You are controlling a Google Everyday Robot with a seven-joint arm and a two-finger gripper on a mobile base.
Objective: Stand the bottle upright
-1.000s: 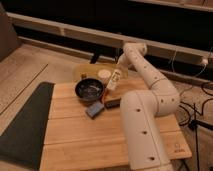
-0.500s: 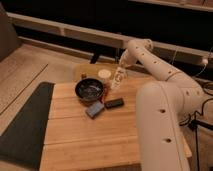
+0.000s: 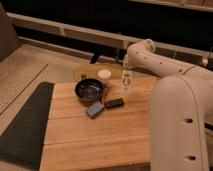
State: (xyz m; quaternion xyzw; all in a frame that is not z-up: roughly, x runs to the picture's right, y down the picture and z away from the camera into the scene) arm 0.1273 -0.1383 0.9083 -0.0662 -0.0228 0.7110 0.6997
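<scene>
Near the far right part of the wooden table (image 3: pixel 90 142), the gripper (image 3: pixel 127 85) is seen, with a whitish body and a small dark mark on it. It is located at the end of the white arm (image 3: pixel 150 57) that reaches in from the right. Its fingers are closed. Whether the fingertips rest on the wood or hang over it cannot be told.

A white cup (image 3: pixel 104 75) is found just left of the gripper, apart from it, near the table's back edge. A dark bowl (image 3: pixel 90 90) is set front-left of the cup, close against it. A blue-grey block (image 3: pixel 94 109) is placed just in front of the bowl, and a small dark bar (image 3: pixel 114 103) lies beside the block, in front-left of the gripper with a gap between. An olive flat board (image 3: pixel 82 72) is seen behind the bowl and cup.

The gripper is kept over the table. The table's right edge is hidden by the arm's big near link. Bare wood is left beneath the gripper, and the whole near half of the table is uncovered. A dark mat (image 3: pixel 22 127) is laid along the table's left side, well apart from the gripper.
</scene>
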